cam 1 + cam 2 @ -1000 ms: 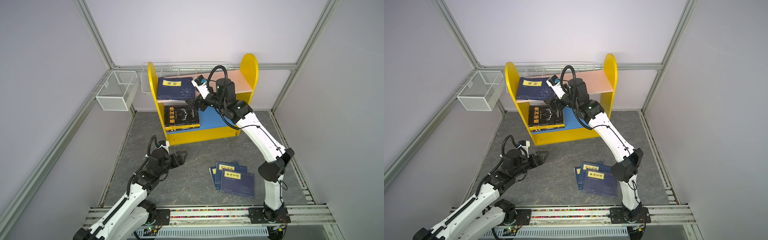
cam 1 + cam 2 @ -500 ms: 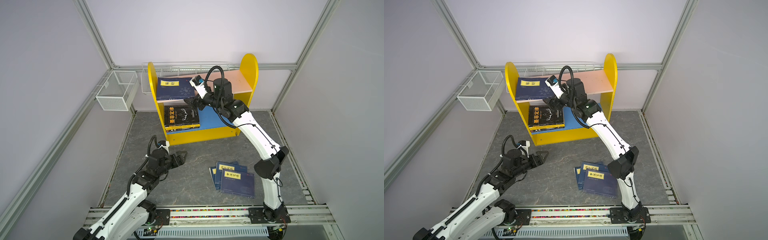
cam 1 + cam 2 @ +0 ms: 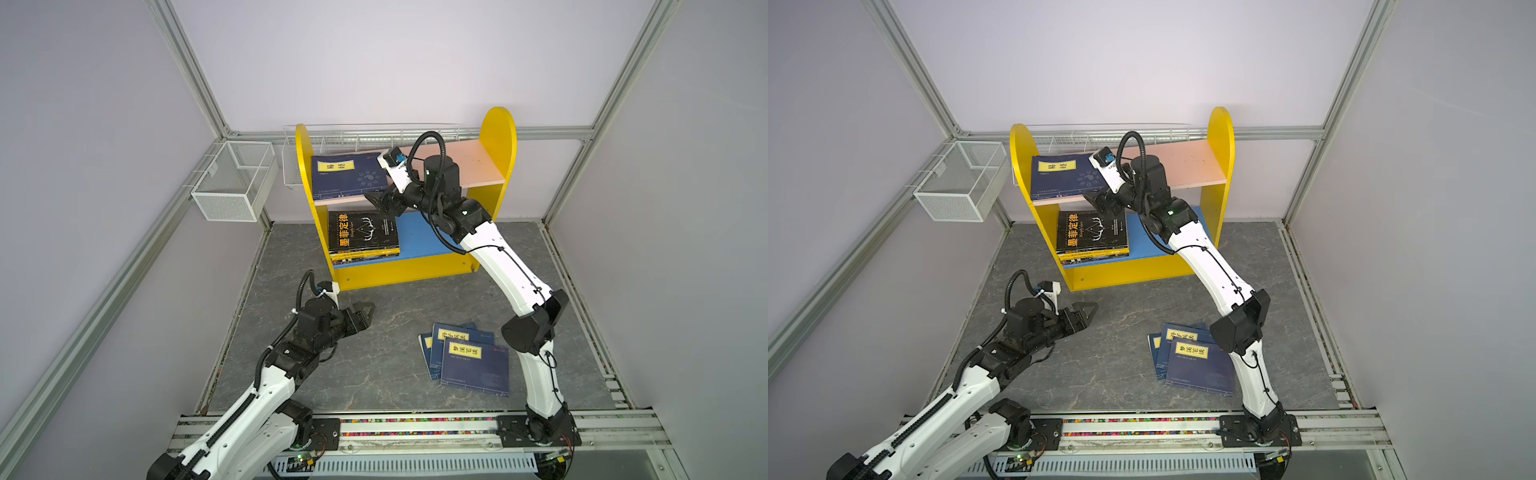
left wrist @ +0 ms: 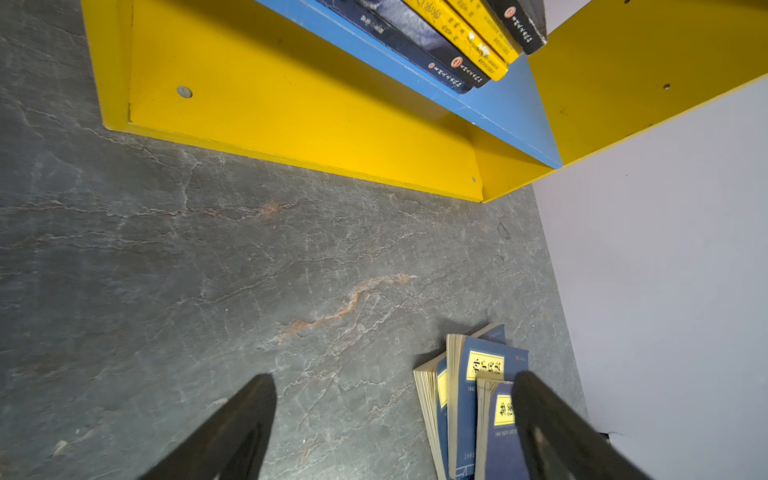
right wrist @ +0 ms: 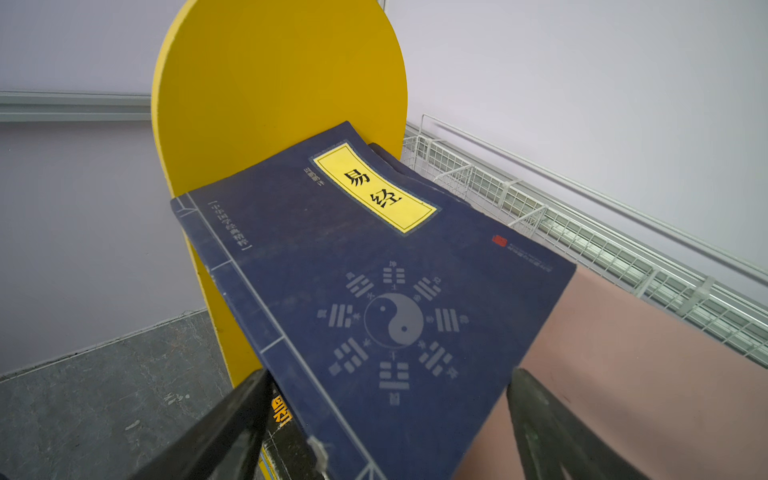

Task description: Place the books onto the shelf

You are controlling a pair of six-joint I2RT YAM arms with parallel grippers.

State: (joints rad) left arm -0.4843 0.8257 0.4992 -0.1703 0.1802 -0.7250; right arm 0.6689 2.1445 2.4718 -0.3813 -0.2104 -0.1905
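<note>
The shelf [image 3: 498, 137] [image 3: 1221, 137] stands at the back. A navy book with a yellow label [image 3: 347, 176] [image 3: 1065, 176] [image 5: 374, 291] lies on the left of its pink upper board [image 3: 473, 166]. A black book with orange characters [image 3: 361, 230] tops a stack on the blue lower board [image 3: 419, 237]. More navy books [image 3: 467, 357] [image 4: 478, 399] lie fanned on the floor. My right gripper [image 3: 376, 199] [image 5: 390, 374] is open at the upper board's front edge, its fingers straddling the navy book's near corner. My left gripper [image 3: 365, 309] [image 4: 395, 376] hangs open and empty low over the floor.
A white wire mesh basket [image 3: 235, 187] hangs on the left wall, and a wire rack [image 3: 374, 133] runs behind the shelf. The aluminium rail [image 3: 415, 428] with both arm bases closes the front. Lilac walls bound the grey floor on three sides.
My right gripper has shifted a little left along the upper board toward the navy book. That book has also shifted a little left; the other books and the left arm have not moved.
</note>
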